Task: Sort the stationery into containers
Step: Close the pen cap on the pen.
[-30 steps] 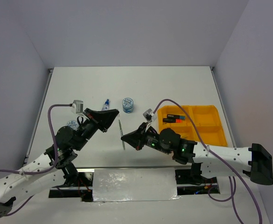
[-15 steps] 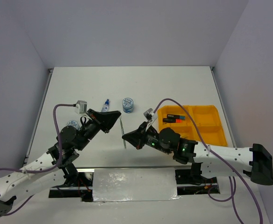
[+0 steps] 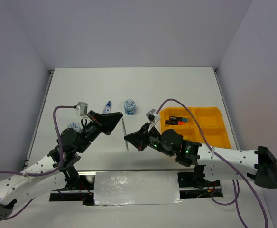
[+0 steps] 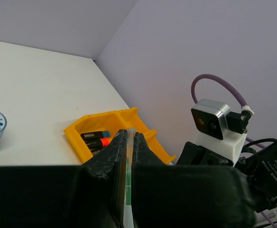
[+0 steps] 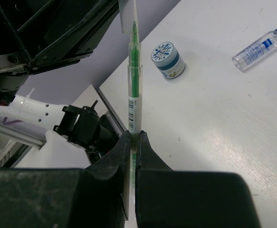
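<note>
The left fingers (image 4: 114, 159) are pinching shut on one end of a thin clear plastic pen (image 5: 133, 90) with a green core. The right fingers (image 5: 115, 164) are clamping tight nearer its middle, with the other end sticking out past them, so the pen is hanging between the two arms above the white tabletop (image 3: 176, 90), left of the orange-yellow plastic tray (image 3: 209, 118) and apart from it. The tray, with its four rectangular compartments, is sitting at the right side of the tabletop. Short black highlighters (image 3: 176, 121), one showing a blue cap and one an orange cap, are lying side by side in its far-left compartment, close against the near wall of that section. The right arm (image 3: 214, 154) is reaching across the near-left compartment and covering part of it, so what it holds cannot be told. Outside the tray, a round blue-white pot (image 3: 129, 106) is standing upright on the tabletop beyond the pen, and a blue-capped clear bottle (image 3: 107, 107) is lying near it to the left. A second round blue-white pot (image 3: 73, 126) is showing partly behind the left arm (image 3: 48, 164).
</note>
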